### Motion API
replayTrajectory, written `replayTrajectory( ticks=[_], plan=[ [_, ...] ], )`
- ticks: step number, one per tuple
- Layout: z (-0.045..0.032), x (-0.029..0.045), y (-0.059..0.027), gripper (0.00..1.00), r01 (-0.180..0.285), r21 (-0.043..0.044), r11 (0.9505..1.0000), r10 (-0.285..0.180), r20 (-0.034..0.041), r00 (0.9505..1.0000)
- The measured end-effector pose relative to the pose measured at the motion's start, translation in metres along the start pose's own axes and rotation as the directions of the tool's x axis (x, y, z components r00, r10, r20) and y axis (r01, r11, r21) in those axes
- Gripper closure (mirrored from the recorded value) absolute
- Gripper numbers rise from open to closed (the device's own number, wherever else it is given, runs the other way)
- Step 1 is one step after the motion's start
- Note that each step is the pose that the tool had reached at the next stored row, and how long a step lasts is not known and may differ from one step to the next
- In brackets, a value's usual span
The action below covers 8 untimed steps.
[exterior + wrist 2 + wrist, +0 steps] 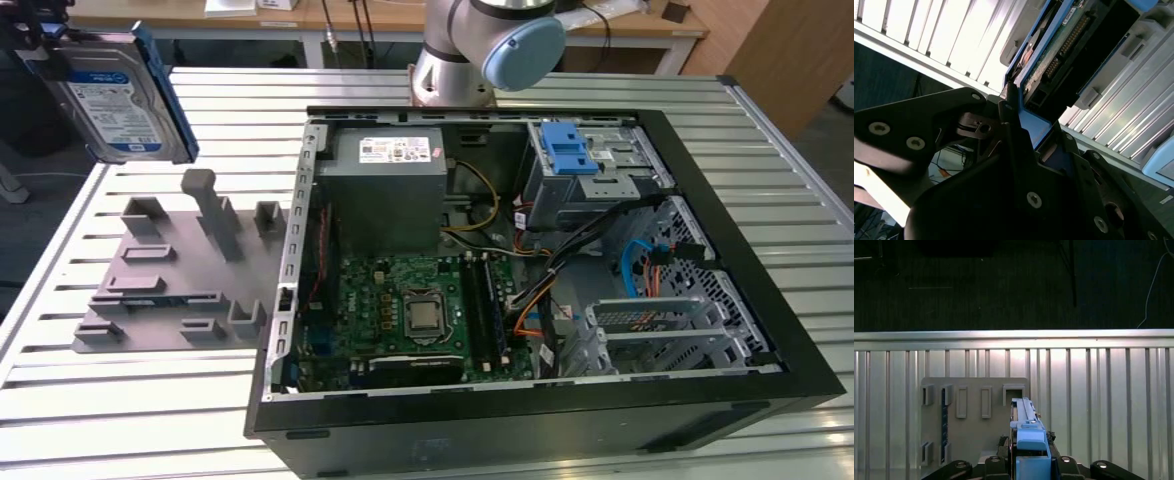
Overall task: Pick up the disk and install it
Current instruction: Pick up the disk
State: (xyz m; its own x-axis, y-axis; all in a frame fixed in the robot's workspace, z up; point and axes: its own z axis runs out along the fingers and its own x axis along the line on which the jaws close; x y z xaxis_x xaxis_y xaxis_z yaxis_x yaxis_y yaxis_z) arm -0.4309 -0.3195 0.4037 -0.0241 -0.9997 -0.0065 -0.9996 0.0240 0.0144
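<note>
A: What is shown in the exterior view?

B: The disk (118,92) is held on edge in the air at the exterior view's left, clamped near its upper end by the gripper (54,42). Below it, and apart from it, a grey moulded holder plate (160,290) with upright posts and slots is laid on the ribbed metal table (120,400). Beside the plate an open black computer case (534,425) is set. Its green board (400,300) and a bright blue latch (571,155) are exposed, so the bay can probably be reached from above.

A: And the second wrist view?

B: The black, bolted gripper body is seen close up. The jaws are closed narrowly on the disk's blue plastic rail (1031,127), next to the bare circuit underside.

A: The first wrist view?

B: The disk (1026,435) is seen edge-on, thin and blue-framed, over the plate's rectangular pockets. The edge grip is judged to be chosen for a reason: the flat silver faces are left mostly free.
</note>
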Motion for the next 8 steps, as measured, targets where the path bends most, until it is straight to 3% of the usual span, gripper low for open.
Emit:
replayTrajectory(
  ticks=[8],
  plan=[
    [-0.0036, 0.0000, 0.0001, 0.64, 0.000, 0.0000, 1.0000, 0.000, 0.0000, 1.0000]
  ],
)
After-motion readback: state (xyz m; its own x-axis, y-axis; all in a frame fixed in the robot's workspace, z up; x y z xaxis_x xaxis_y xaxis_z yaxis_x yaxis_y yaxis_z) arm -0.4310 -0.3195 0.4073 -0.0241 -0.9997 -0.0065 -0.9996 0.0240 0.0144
